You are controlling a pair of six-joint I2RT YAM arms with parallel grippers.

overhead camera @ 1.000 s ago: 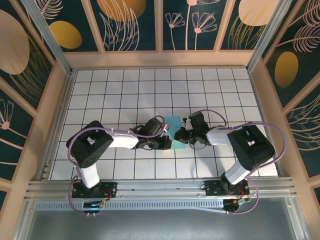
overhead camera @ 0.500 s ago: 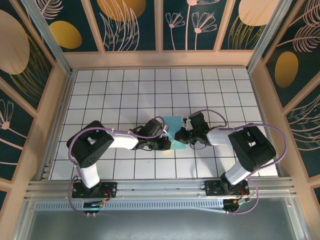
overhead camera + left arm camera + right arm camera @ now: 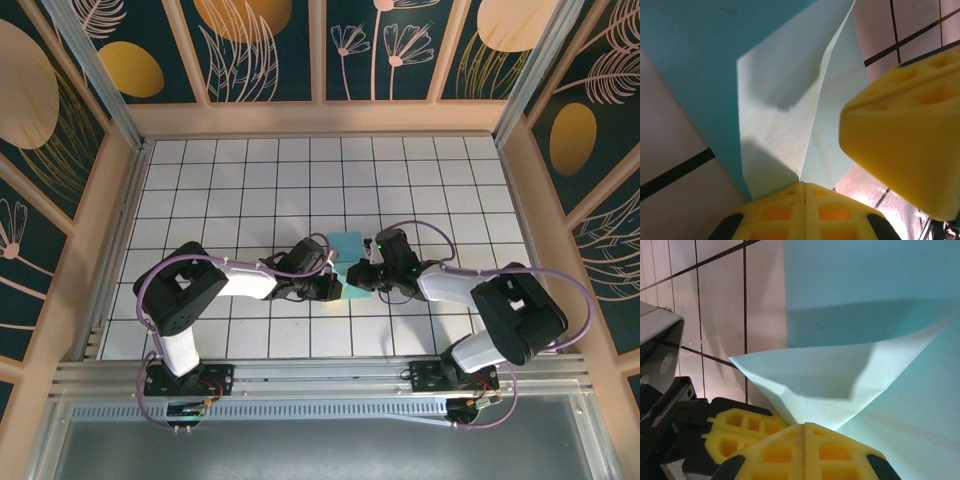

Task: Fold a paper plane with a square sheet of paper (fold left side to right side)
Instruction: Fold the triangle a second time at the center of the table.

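Paper (image 3: 345, 243) lies on the bench (image 3: 250, 180); left fingers (image 3: 775, 212) and right fingers (image 3: 835, 452) each pinch a raised flap of it.

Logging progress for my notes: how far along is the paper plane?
Done: left gripper and right gripper are each shut on the square sheet of paper. In hand: its pinched edge is lifted off the table. Left: lay it over, crease, then every later fold.
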